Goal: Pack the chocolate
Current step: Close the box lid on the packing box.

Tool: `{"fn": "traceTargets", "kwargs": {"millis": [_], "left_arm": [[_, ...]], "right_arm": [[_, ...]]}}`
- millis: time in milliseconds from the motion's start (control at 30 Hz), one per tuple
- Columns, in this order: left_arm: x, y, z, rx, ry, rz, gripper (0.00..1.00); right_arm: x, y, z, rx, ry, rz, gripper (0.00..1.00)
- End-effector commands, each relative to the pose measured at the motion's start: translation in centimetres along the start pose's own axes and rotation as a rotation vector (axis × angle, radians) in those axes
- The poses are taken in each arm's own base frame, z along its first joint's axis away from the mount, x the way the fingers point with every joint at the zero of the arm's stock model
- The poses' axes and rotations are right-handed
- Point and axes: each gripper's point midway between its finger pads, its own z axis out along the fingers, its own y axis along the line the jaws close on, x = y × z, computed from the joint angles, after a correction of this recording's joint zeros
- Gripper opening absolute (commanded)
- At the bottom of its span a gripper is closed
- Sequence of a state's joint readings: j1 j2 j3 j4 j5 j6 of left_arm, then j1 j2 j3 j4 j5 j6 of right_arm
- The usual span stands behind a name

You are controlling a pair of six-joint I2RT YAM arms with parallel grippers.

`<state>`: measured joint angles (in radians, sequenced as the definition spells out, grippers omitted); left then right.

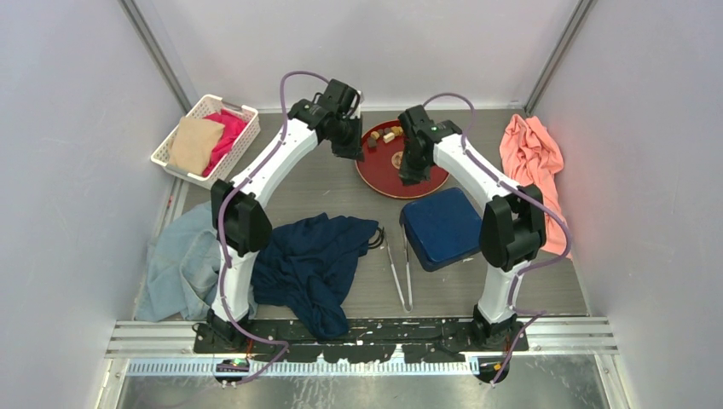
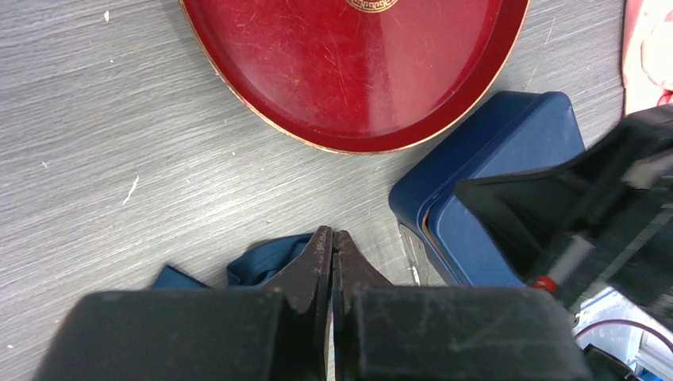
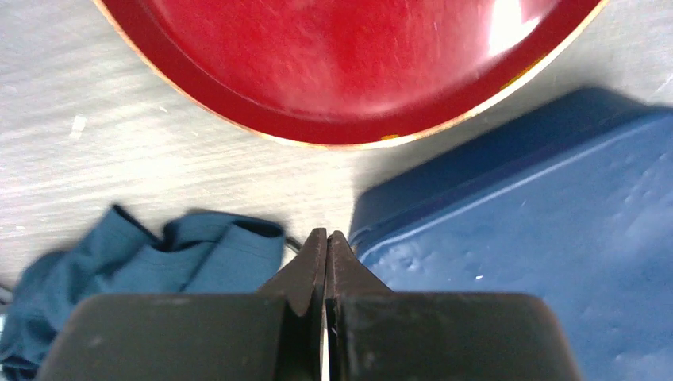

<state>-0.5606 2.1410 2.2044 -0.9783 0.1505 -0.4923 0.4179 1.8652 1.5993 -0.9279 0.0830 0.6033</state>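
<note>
Several chocolate pieces, brown and cream, lie on the far part of a red round tray. A navy square box sits shut just in front of the tray. My left gripper hangs at the tray's left rim, and my right gripper hangs over its near right part. Both are shut and hold nothing. The left wrist view has its gripper above bare table, with the tray and the box beyond. The right wrist view has its gripper between a dark navy cloth and the box. Neither wrist view shows chocolate.
Metal tongs lie on the table left of the box. A dark navy cloth and a light blue cloth lie near left. A white basket of cloths stands at the far left. A salmon cloth lies at the right.
</note>
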Motion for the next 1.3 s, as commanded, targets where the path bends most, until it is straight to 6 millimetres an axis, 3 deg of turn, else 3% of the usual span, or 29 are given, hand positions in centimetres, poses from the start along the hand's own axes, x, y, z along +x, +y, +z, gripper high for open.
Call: {"fn": "traceTargets", "kwargs": {"millis": [0,167,333,433,567,700,800,1067,1267], "left_arm": [[-1.5,-0.7,-1.4,0.028,-0.046,0.024,0.00],[-1.3,-0.8,-1.4,0.034,-0.038,0.028,0.00],[-0.1,-3.5,-0.7,0.154,0.001,0.028,0.06],[1.5,-5.8,0.0,0.212,0.048,0.052,0.20],[5.5,-8.9,1.9,0.294,0.165,0.084,0.50],[8.9,-9.8,3.6,0.318,0.272,0.093,0.54],[10.6,-10.0,4.3,0.348,0.331,0.081,0.55],[12.9,-10.8,5.5,0.416,0.408,0.053,0.56],[13.0,-10.7,6.1,0.412,0.411,0.048,0.56]], "right_arm": [[-3.5,1.1,-5.2,-0.055,-0.145,-0.018,0.00],[-2.7,-1.1,-5.6,-0.003,-0.151,-0.007,0.01],[-3.4,-8.1,-5.1,0.043,-0.132,0.184,0.02],[-3.8,-12.8,-5.2,0.068,-0.134,0.301,0.11],[-3.8,-16.8,-4.4,0.027,-0.087,0.448,0.33],[-3.8,-17.6,-3.1,-0.035,-0.059,0.520,0.50],[-3.2,-17.8,-2.1,-0.068,-0.025,0.544,0.56],[-1.6,-19.2,0.1,-0.067,0.015,0.538,0.64],[-0.7,-18.7,0.5,-0.097,0.049,0.524,0.66]]}}
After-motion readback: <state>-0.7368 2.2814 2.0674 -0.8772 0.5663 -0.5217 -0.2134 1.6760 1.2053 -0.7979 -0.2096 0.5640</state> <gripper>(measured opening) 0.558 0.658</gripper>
